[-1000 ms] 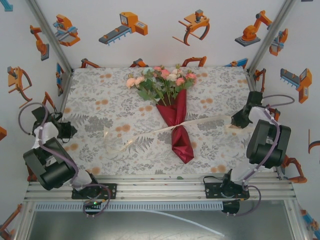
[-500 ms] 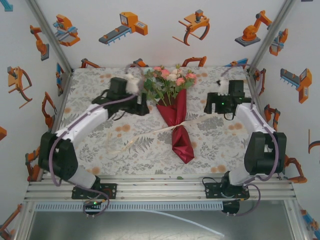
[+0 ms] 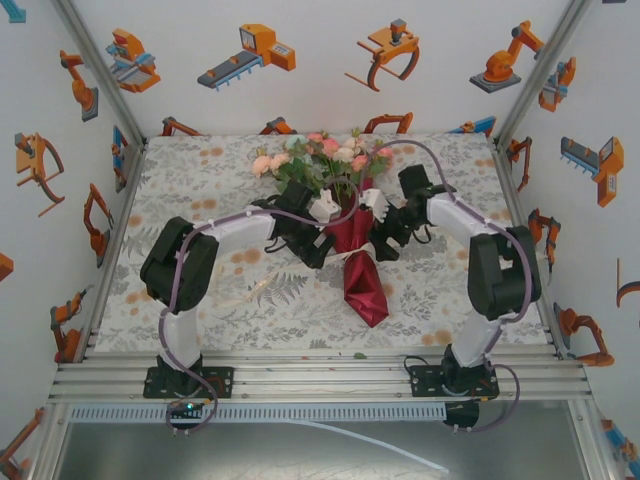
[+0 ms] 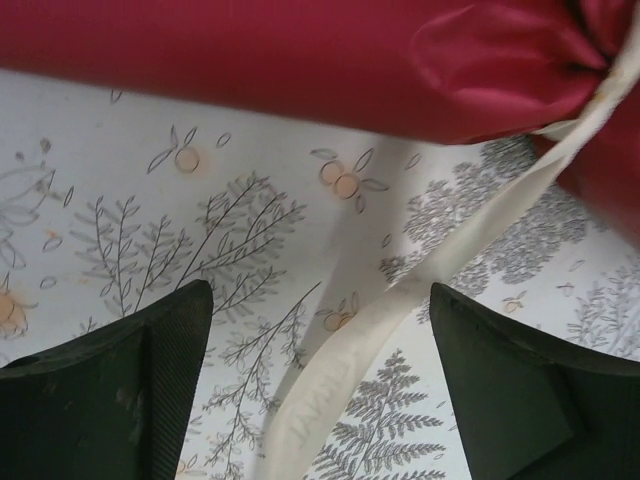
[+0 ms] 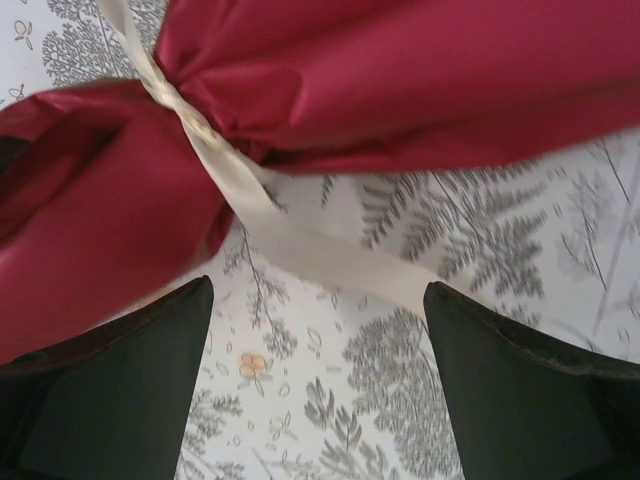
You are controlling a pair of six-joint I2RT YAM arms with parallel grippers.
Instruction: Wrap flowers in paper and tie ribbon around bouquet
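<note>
1. Grey leaf-and-orange-dot tablecloth (image 3: 200, 180) covers the table; white walls (image 3: 320, 100) carry orange robot-arm pictures.
2. Mid-table lies the bouquet (image 3: 352, 232), its roses (image 3: 335, 150) toward the far edge and the crimson paper (image 3: 365, 290) cone pointing toward the near edge.
3. A cream ribbon (image 5: 290, 240) cinches the paper's waist; its embossed lettering is too faint to read.
4. The left gripper (image 4: 318, 300) and right gripper (image 5: 318, 300) flank that waist, jaws apart, holding nothing.
</note>
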